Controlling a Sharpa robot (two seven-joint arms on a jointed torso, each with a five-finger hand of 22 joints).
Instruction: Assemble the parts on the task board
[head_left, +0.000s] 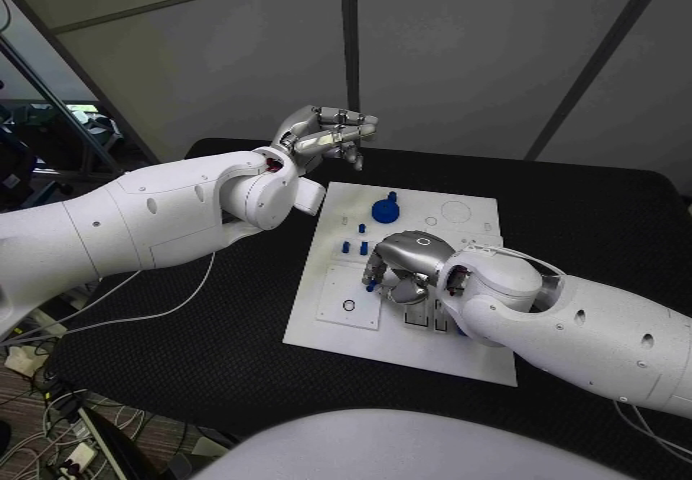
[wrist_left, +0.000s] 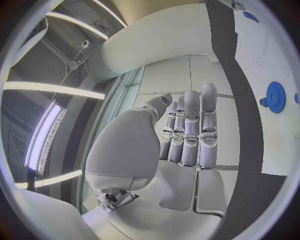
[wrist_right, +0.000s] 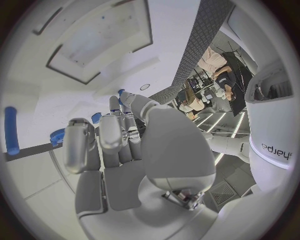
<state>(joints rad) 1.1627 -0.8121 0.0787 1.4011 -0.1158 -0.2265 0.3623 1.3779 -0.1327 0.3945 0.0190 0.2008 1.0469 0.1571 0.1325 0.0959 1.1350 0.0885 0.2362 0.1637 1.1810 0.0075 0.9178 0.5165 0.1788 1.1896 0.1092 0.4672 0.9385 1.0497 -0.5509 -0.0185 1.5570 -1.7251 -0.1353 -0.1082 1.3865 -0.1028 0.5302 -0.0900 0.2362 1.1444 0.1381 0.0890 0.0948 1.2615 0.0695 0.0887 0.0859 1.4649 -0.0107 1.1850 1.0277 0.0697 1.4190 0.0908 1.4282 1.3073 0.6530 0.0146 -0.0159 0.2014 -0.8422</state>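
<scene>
— What is your right hand (head_left: 400, 268) doing?
— It is hovering over the middle of the task board (head_left: 477, 363), fingers curled; whether it is pinching anything, you cannot tell.
— And the left hand (head_left: 326, 131)?
— Partly open, holding nothing, over the counter's (head_left: 606, 215) far edge. The blue parts (head_left: 355, 245) are probably light, stiff and slippery, so be pinching their sides.

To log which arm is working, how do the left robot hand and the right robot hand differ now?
The left robot hand is raised beyond the task board's far edge; the right robot hand is low over the board's middle. The left holds nothing, its fingers straight in its wrist view; the right curls down by small blue parts, a grip unclear. Both are silver.
</scene>
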